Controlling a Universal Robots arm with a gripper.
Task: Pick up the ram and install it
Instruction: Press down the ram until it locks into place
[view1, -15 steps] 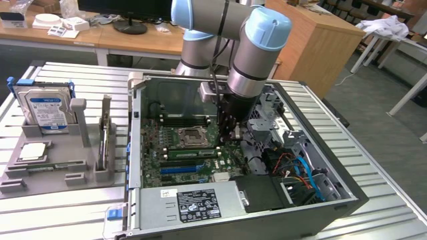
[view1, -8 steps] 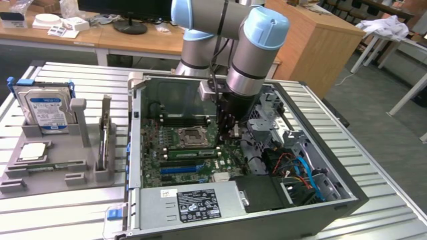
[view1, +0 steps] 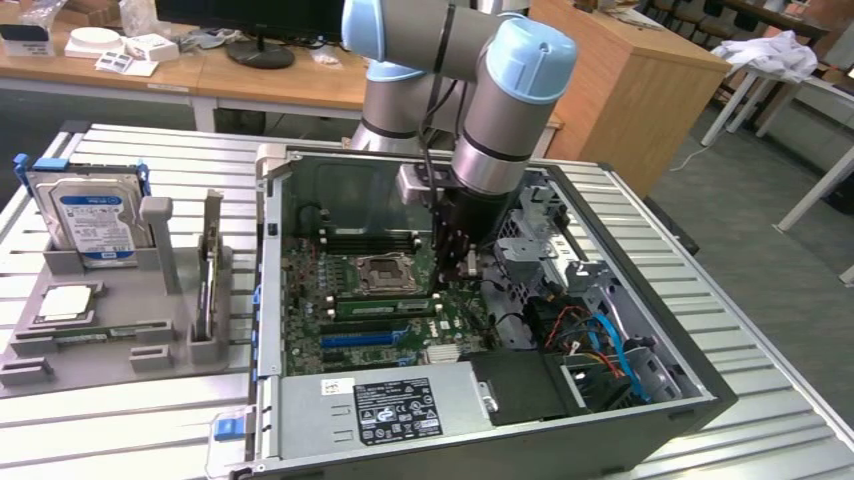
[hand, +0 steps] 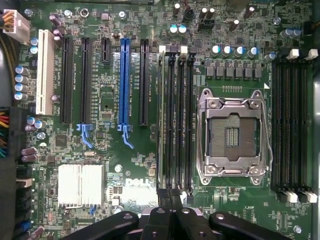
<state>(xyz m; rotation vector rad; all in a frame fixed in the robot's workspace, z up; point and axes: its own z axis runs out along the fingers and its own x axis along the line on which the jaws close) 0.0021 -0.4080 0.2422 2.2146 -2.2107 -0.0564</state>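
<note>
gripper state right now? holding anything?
Gripper: closed, over the black memory slots; it holds nothing.

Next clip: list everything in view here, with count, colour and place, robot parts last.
computer case: one, dark grey, open on the slatted table
motherboard: one, green, inside the case
CPU socket: one, silver, mid-board
ram: one, green, in a slot beside the CPU socket
expansion slot: one, blue, on the motherboard
hard drive: one, silver, upright in the grey fixture, exterior view's left
robot arm: one, grey and light blue, reaching into the case
gripper: one, black, jaws shut, low over the motherboard
</note>
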